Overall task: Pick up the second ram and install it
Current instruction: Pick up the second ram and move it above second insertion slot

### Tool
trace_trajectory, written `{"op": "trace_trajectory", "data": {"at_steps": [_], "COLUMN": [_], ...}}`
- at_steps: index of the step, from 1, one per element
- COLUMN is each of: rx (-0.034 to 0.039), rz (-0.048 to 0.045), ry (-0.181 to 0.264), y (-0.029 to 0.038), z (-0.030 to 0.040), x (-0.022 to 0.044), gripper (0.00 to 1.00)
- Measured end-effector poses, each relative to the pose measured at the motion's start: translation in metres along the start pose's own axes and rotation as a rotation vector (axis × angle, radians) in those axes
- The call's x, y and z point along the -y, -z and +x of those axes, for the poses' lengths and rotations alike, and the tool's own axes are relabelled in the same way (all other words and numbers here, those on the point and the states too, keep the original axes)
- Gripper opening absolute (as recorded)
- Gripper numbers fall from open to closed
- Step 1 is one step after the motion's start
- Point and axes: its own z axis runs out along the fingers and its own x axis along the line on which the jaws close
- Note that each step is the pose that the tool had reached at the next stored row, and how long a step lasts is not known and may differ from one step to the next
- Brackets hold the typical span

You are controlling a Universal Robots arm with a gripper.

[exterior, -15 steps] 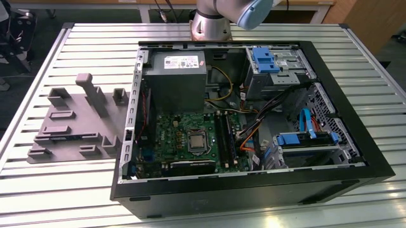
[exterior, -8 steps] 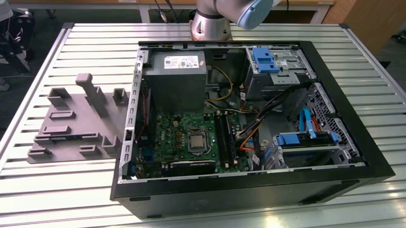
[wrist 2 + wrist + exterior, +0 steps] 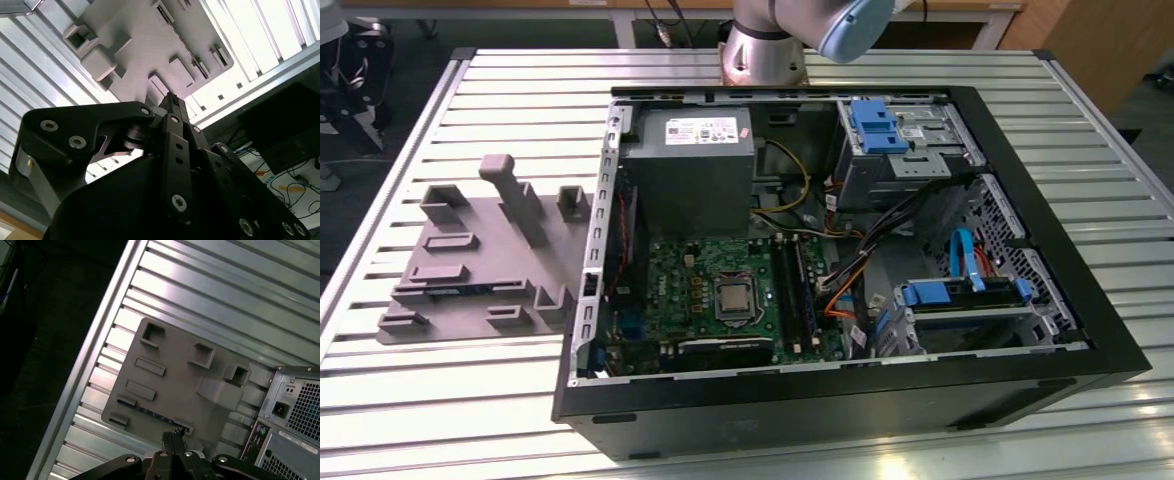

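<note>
Gripper (image 3: pixel 172 436), clenched, hangs above grey fixture (image 3: pixel 172 375) on ribbed aluminium table (image 3: pixel 215 295), dark floor (image 3: pixel 40 340) beyond.

My gripper (image 3: pixel 172 100) is matte black, with angular links dotted with silver screws. My arm (image 3: pixel 767 45) is silver-grey — pale blue cap

Open computer case (image 3: pixel 854 405) beside grey fixture (image 3: pixel 483 268)

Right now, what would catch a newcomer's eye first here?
The open computer case lies on the slatted table, its green motherboard exposed. At the exterior view's left of it sits a grey holder plate; in the first wrist view the shut claw hangs over that plate.
</note>
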Motion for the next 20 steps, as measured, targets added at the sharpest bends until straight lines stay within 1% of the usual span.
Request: {"op": "trace_trajectory", "data": {"at_steps": [5, 7, 20], "rx": [-0.0012, -0.0014, -0.0015], "rz": [-0.001, -0.0012, -0.0013], "ry": [0.054, 0.066, 0.068], "y": [0.0, 0.0, 0.0], "z": [0.0004, 0.0004, 0.0005], "x": [-0.0002, -0.0002, -0.0002], "gripper": [0.11, 0.11, 0.11]}}
